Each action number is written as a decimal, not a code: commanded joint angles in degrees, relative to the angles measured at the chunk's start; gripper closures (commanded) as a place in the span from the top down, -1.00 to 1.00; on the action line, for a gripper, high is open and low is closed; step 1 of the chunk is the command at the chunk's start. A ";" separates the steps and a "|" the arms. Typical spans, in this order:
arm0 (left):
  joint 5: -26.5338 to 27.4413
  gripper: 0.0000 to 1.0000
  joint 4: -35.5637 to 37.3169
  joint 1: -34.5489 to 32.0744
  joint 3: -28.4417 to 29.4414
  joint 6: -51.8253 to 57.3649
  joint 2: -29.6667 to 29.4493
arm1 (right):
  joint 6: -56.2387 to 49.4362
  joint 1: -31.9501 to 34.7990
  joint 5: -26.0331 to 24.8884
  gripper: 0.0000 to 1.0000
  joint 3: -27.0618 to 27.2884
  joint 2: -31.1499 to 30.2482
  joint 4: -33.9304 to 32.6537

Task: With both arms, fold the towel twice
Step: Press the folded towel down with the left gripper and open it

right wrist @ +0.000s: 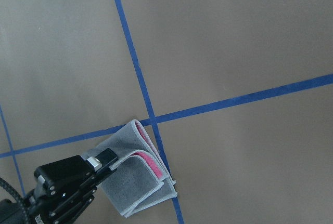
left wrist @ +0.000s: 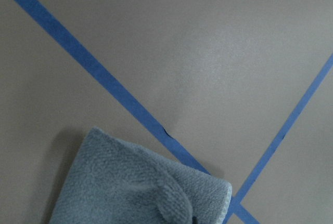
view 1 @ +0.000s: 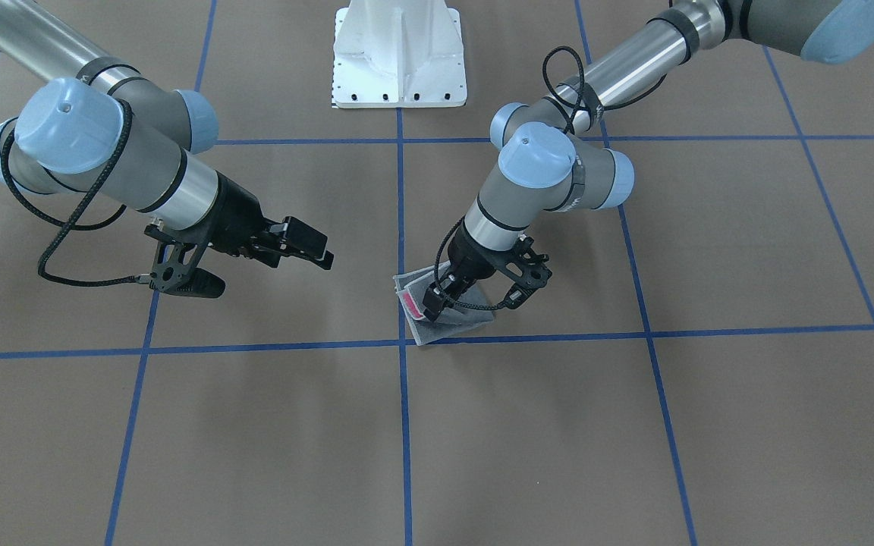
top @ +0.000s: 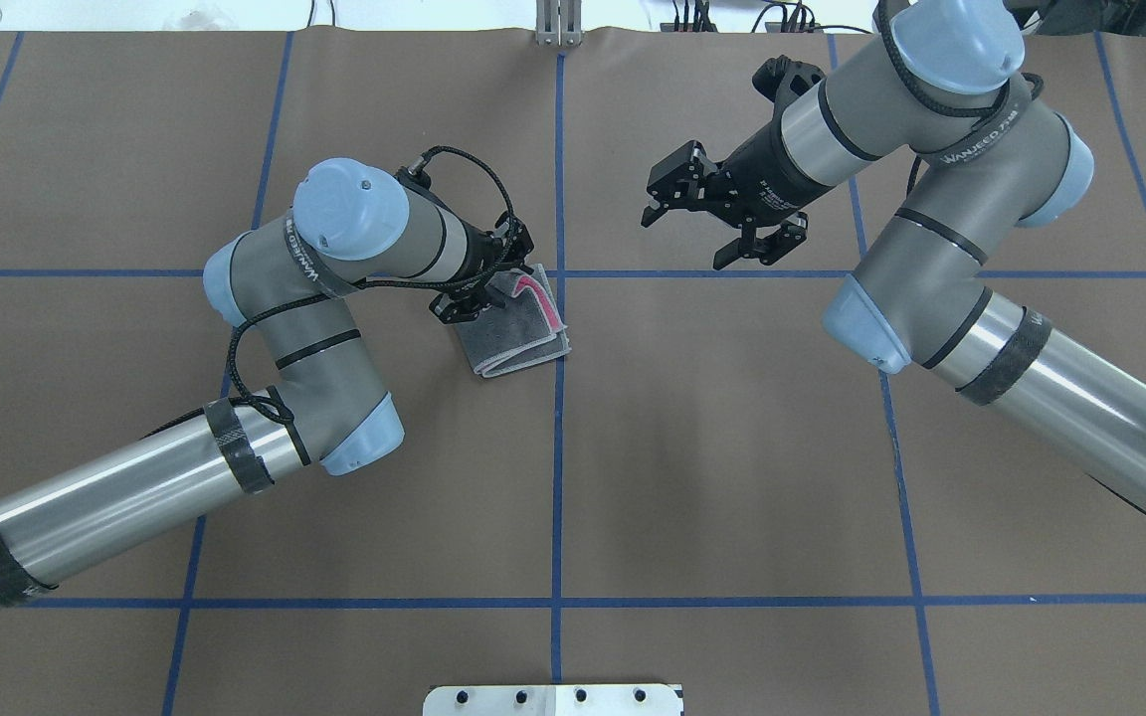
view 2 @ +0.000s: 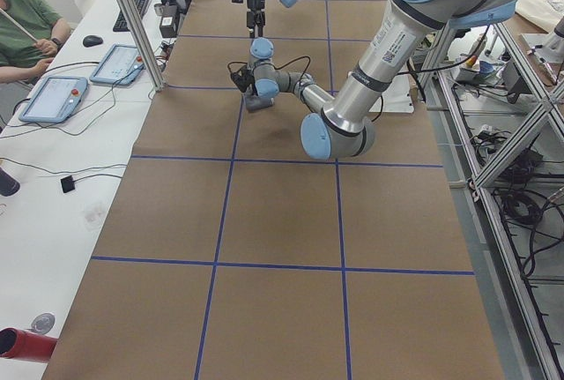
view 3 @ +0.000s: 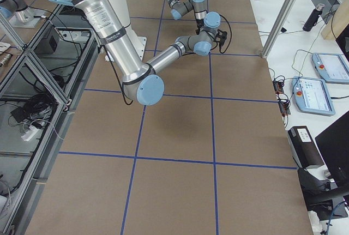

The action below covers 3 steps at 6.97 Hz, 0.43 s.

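Observation:
The towel (view 1: pixel 448 322) lies folded into a small grey packet at a crossing of blue tape lines, with a pink strip showing under its top layer. It also shows in the overhead view (top: pixel 523 338), the right wrist view (right wrist: pixel 138 185) and the left wrist view (left wrist: pixel 119 182). My left gripper (view 1: pixel 435 303) points down onto the towel and is partly open at its edge. My right gripper (top: pixel 649 204) hangs open and empty in the air, well clear of the towel (view 1: pixel 322 250).
The white bolted pedestal (view 1: pixel 399 53) stands at the robot's side of the brown table. Blue tape lines (view 1: pixel 403 425) divide the table into squares. An operator (view 2: pixel 26 18) sits beside tablets at the far table edge.

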 commanded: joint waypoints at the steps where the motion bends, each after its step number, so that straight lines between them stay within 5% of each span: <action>1: 0.00 1.00 -0.34 -0.03 0.02 -0.01 -0.14 | 0.00 -0.03 -0.02 0.99 0.00 -0.11 0.00; 3: 0.09 1.00 -0.34 0.06 0.63 0.08 -0.66 | 0.00 -0.03 -0.02 0.99 -0.09 -0.11 0.00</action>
